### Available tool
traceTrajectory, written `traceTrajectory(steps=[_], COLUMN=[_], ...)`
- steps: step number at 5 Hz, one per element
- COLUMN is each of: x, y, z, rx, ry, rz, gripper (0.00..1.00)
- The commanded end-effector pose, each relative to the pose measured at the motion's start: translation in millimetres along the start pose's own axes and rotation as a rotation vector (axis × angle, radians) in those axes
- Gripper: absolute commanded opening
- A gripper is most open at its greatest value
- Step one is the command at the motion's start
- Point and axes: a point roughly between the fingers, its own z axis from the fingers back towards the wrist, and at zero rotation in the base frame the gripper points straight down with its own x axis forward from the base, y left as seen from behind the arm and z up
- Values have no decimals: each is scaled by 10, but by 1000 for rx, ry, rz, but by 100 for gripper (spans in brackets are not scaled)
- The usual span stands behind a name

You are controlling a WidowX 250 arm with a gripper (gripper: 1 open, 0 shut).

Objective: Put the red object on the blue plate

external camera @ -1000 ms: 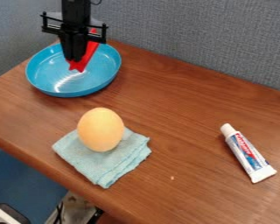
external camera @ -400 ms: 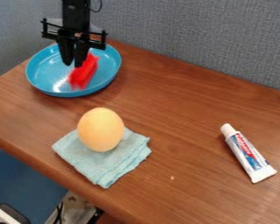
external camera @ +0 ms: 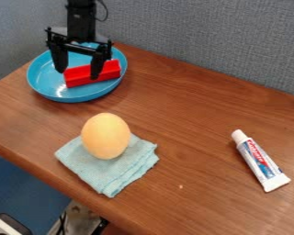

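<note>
The red object (external camera: 82,74), a long narrow block, lies inside the blue plate (external camera: 45,84) at the table's back left, resting on its right half. My gripper (external camera: 80,62) hangs straight down over the plate with its dark fingers (external camera: 58,57) spread wide on either side of the block. The jaws are open and do not press on the block. The block's top part is partly hidden behind the fingers.
An orange egg-shaped ball (external camera: 106,135) sits on a folded teal cloth (external camera: 110,166) near the front edge. A white toothpaste tube (external camera: 259,159) lies at the right. A grey wall backs the wooden table (external camera: 198,101).
The jaws were shut on the red block above the plate; now they stand wide apart and the block lies in the plate. The gripper has sunk slightly.
</note>
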Motion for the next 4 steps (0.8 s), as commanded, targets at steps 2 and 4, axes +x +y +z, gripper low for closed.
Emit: traceTrajectory(steps=[2,4], x=[85,156], y=[91,92], z=[6,-88], rx=[16,13], ry=[-38,-39], rz=[31,50], gripper=[100,100])
